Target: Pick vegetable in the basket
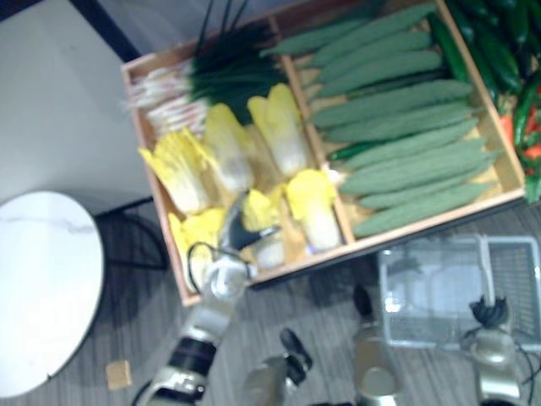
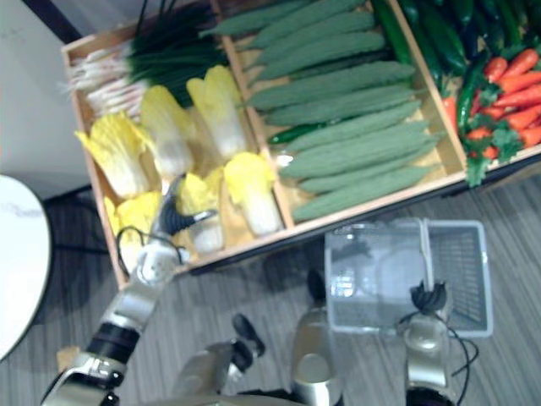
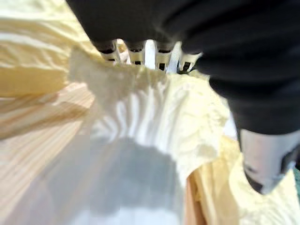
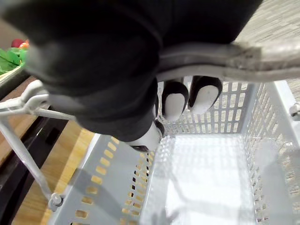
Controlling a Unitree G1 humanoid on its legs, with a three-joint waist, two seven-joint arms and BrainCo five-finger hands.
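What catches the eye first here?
A wooden crate is packed with bumpy green gourds beside bright yellow cabbages. The left hand is down on one cabbage at the crate's near edge. The right hand grips the handle of a grey basket in front of the crate.

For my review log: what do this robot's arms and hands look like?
Both arms are silver-grey and built of rounded segments. The left arm carries a black band towards its lower end, and the right arm has one too. The left hand and right hand each wear a dark cover over the back and wrist. The right hand's fingers are dark with rounded white tips.
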